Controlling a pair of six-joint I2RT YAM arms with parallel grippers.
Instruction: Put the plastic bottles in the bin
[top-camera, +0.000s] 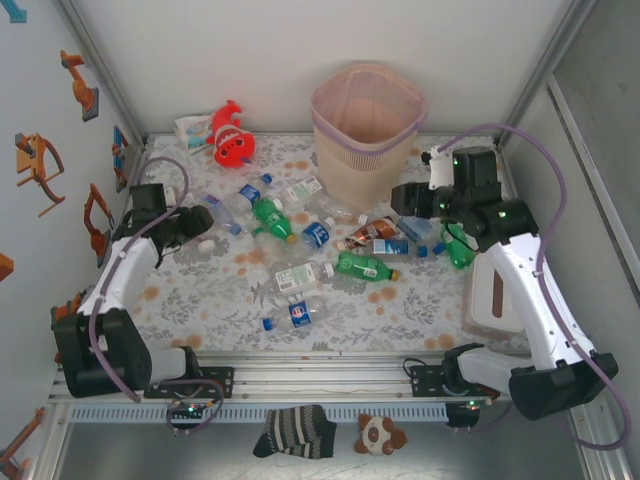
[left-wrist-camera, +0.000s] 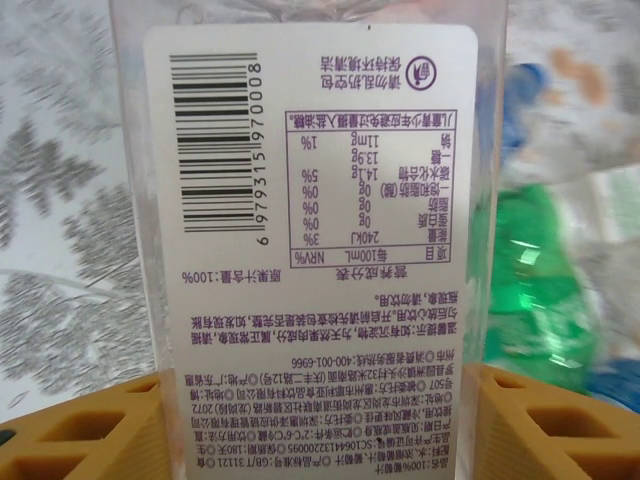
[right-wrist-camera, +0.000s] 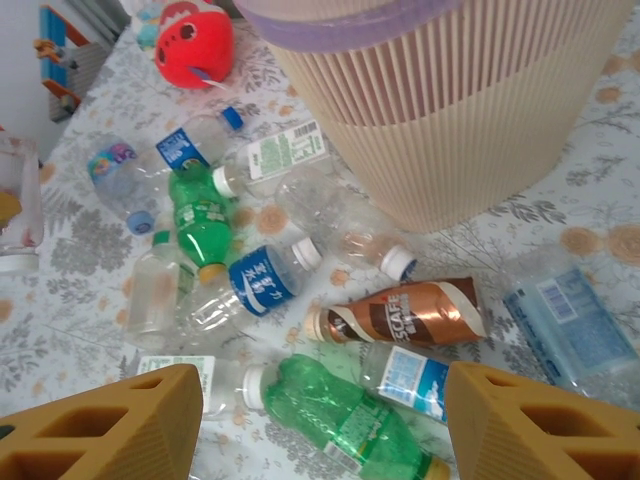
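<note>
Several plastic bottles (top-camera: 300, 275) lie scattered across the flowered table in front of the bin (top-camera: 360, 165), a tall beige basket at the back. My left gripper (top-camera: 197, 228) is low at the left of the pile. In the left wrist view its orange fingers (left-wrist-camera: 90, 430) press both sides of a clear bottle with a white printed label (left-wrist-camera: 310, 200), and a green bottle (left-wrist-camera: 535, 290) lies behind. My right gripper (right-wrist-camera: 320, 430) hangs open above a green bottle (right-wrist-camera: 340, 415) and a brown bottle (right-wrist-camera: 410, 312), just in front of the bin (right-wrist-camera: 450, 120).
A red fish plush toy (top-camera: 232, 135) and a white packet (top-camera: 192, 127) lie at the back left. A white tray (top-camera: 497, 295) sits at the right under the right arm. A striped sock (top-camera: 295, 432) and a small plush (top-camera: 381, 434) lie below the front rail.
</note>
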